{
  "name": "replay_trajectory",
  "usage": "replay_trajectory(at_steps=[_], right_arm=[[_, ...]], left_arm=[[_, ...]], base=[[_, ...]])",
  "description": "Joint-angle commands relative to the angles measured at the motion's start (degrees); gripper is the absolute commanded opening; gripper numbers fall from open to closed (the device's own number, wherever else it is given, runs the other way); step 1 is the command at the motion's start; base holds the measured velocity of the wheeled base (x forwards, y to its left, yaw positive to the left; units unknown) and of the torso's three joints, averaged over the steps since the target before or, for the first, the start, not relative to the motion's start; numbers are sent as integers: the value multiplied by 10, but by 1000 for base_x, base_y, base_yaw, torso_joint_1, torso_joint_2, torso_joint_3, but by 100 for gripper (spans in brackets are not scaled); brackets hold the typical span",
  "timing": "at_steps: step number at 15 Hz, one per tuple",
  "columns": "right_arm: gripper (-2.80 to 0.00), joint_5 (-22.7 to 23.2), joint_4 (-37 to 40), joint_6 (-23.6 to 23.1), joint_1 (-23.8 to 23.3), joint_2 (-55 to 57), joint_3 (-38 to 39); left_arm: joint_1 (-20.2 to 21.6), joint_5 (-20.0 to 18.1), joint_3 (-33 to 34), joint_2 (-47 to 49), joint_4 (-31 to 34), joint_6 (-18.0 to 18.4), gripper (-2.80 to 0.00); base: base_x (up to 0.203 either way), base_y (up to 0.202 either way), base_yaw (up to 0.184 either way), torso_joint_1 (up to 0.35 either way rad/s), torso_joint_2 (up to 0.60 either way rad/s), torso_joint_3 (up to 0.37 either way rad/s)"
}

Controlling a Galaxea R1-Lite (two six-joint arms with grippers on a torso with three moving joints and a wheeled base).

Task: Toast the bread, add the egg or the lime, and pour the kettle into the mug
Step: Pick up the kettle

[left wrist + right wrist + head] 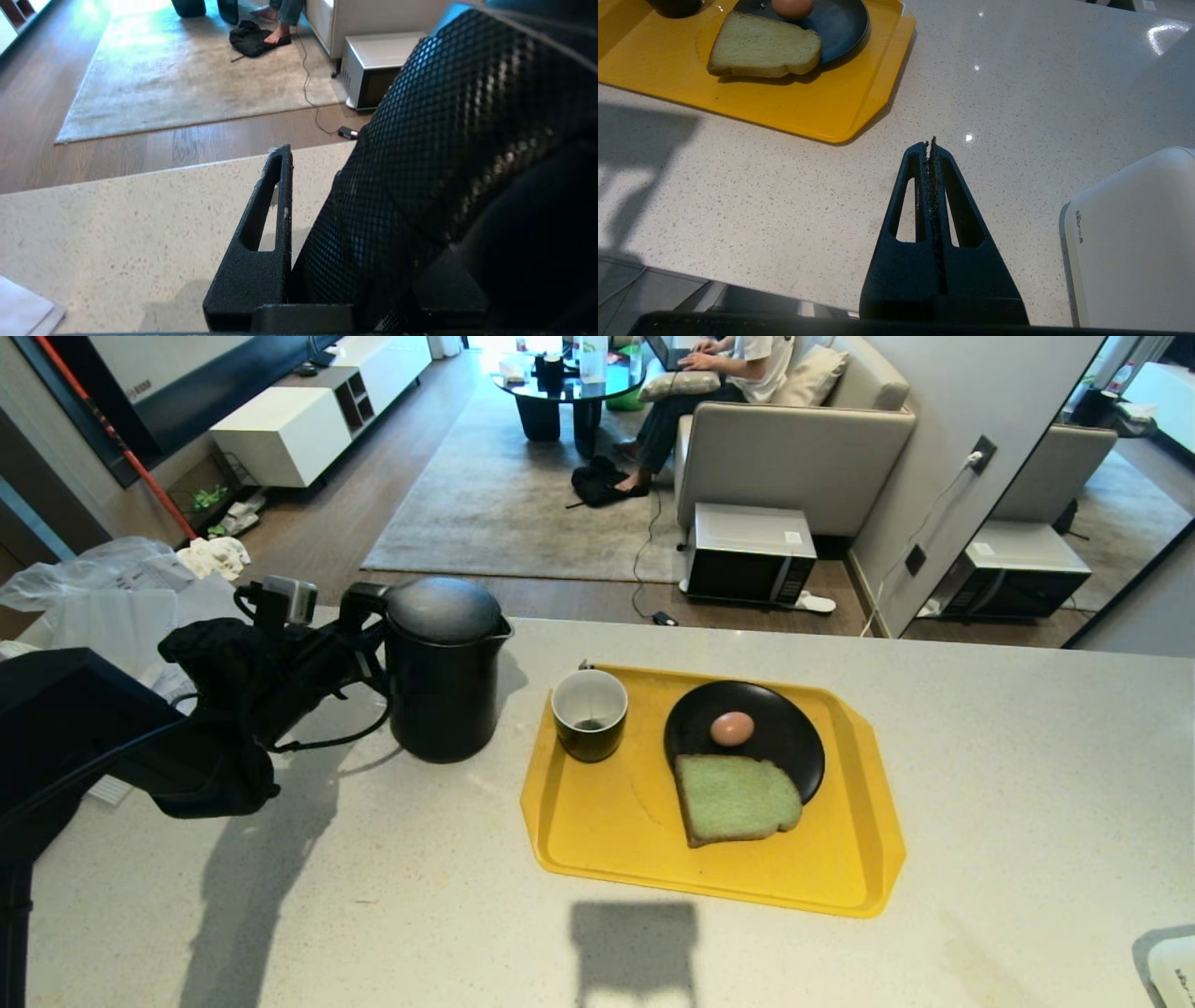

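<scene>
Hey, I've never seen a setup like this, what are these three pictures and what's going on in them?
It is a two-armed robot at a pale speckled counter. One picture looks down from its head; the others look along each wrist. The left claw is at the handle of the matte black kettle, apparently closed on it. The right claw is shut and empty above the counter. A yellow plastic tray carries a black mug and a black plate with a brown egg and a pale green bread slice.
</scene>
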Motion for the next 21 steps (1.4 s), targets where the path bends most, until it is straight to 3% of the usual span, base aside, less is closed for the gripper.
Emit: replay_trajectory(at_steps=[1, 10, 21], right_arm=[[-280, 0, 0, 0, 0, 0, 1], [-280, 0, 0, 0, 0, 1, 1], [-280, 0, 0, 0, 0, 0, 1]], left_arm=[[-2, -1, -1, -12, -8, -4, -280], [-14, 4, -75, -19, -1, -6, -280], [-37, 4, -162, -89, 158, -6, -280]], base=[[0, 0, 0, 0, 0, 0], [0, 0, 0, 0, 0, 0], [0, 0, 0, 0, 0, 0]])
